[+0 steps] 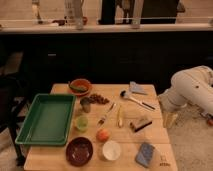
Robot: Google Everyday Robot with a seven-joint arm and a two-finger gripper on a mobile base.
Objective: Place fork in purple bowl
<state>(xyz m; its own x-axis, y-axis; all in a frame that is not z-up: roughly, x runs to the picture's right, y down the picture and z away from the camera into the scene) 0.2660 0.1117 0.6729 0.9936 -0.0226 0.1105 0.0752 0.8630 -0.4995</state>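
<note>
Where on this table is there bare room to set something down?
Bare wood: the rear strip between the orange bowl and the grey cloth; the front-left corner beside the purple bowl, below the green tray. Crowded around the fork. The gripper hangs off the right edge, jaws open.

On the desk [127, 161], a green tray [47, 120] fills the left side, an orange bowl [80, 86] sits behind it, and a white cup [111, 150] and blue sponge [146, 154] lie up front.
</note>
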